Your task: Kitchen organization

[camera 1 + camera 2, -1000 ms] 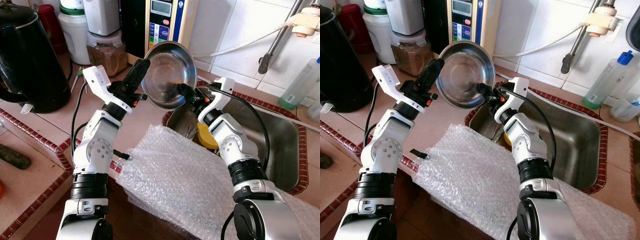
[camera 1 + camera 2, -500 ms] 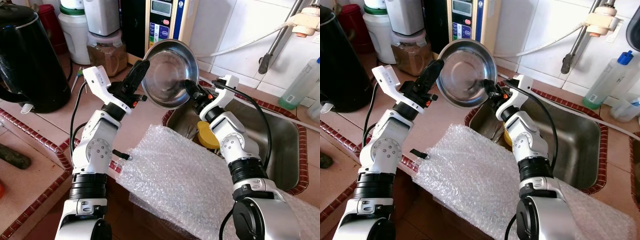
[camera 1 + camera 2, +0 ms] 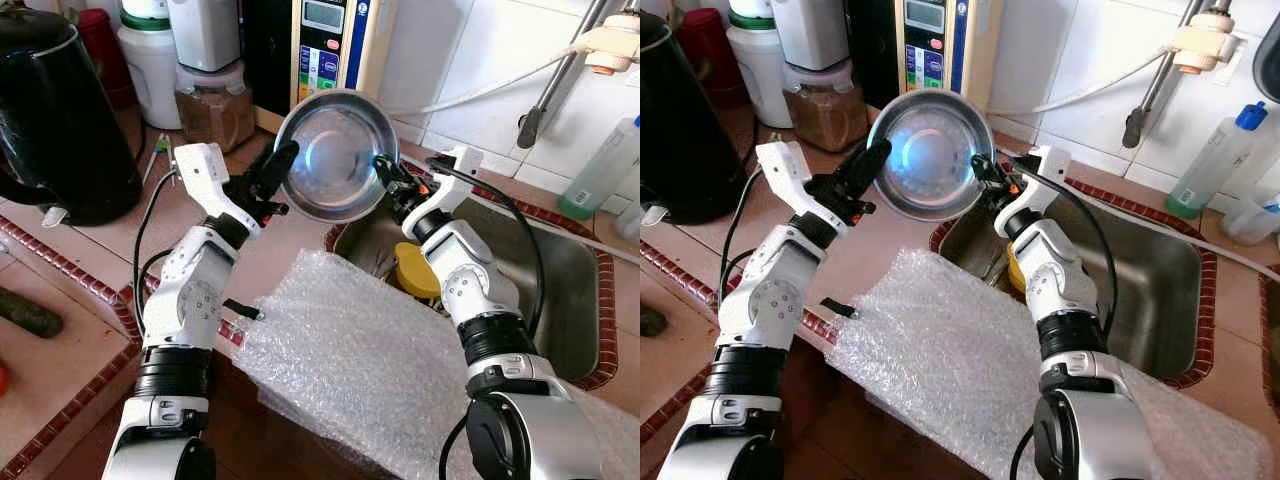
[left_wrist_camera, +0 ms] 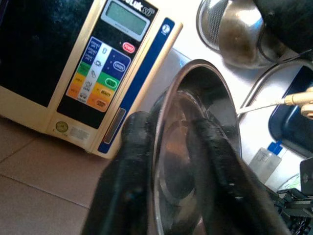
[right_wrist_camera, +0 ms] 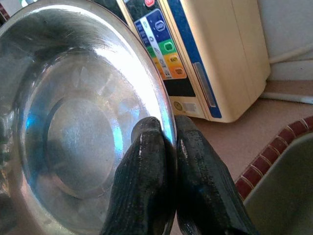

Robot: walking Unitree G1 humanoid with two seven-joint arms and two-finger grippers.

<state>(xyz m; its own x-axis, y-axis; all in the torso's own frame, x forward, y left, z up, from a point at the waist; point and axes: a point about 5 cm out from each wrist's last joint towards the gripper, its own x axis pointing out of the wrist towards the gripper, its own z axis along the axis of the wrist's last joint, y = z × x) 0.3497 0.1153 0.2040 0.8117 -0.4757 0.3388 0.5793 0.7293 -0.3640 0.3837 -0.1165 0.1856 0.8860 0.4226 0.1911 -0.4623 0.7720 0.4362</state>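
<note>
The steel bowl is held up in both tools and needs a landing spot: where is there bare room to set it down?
Free: the tiled counter between the kettle and the sink, in front of the jars. The bubble wrap top is also bare. Crowded: the back wall, and the sink's near corner with the yellow item. The left tool and right tool grip the steel bowl.

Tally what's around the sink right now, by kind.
Round steel bowl, held by both grippers: 1
Black electric kettle: 1
Clear bubble wrap sheet: 1
Yellow lid in sink: 1
Green-tinted plastic bottle: 1
Total: 5
</note>
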